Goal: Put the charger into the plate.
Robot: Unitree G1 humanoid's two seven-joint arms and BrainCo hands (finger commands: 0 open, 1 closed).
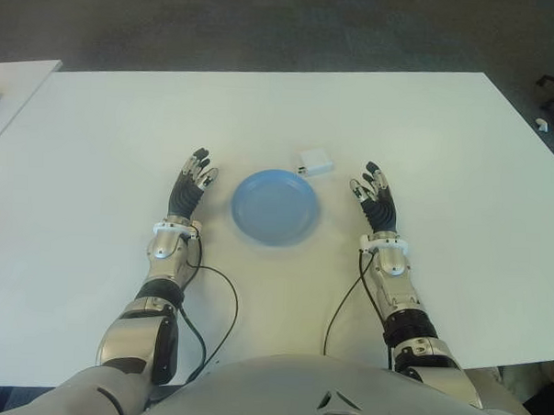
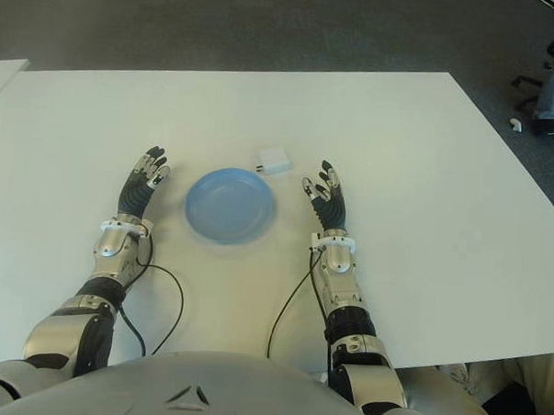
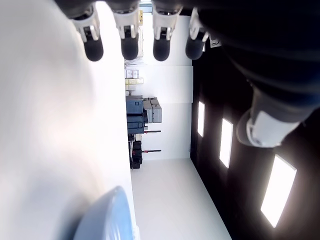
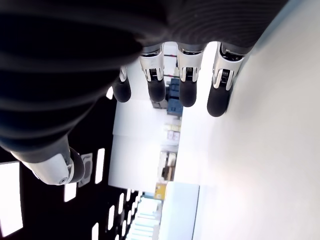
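Right hand [image 1: 377, 195] is showing on the white table [image 1: 462, 179], to the right of the plate, palm turned inward. Fingers [image 4: 187, 95] are hanging extended and relaxed in the right wrist view, thumb set apart from them, nothing between them; the hand is gripping nothing.

Left hand [image 1: 190, 187] is showing on the opposite side of the plate, mirroring the right. Its fingers [image 3: 130, 47] are likewise reaching out straight and loose in the left wrist view, with no object in the grasp. Edge of the blue plate is showing beyond them in that view.

Blue plate [image 1: 275, 206] is sitting flat on the table between the two hands, close to each, touching neither. Nothing is lying in it.

Charger [image 1: 314, 161], a small white block, is lying on the table just beyond the plate's far right rim, outside the plate. It is sitting near the right hand's fingertips but apart from them. Cannot tell whether it is touching the plate rim.

Black cables [image 1: 219, 306] are trailing across the table from both forearms back toward the robot's torso.

A second white table [image 1: 16, 81] is standing at the far left, separated by a narrow gap.
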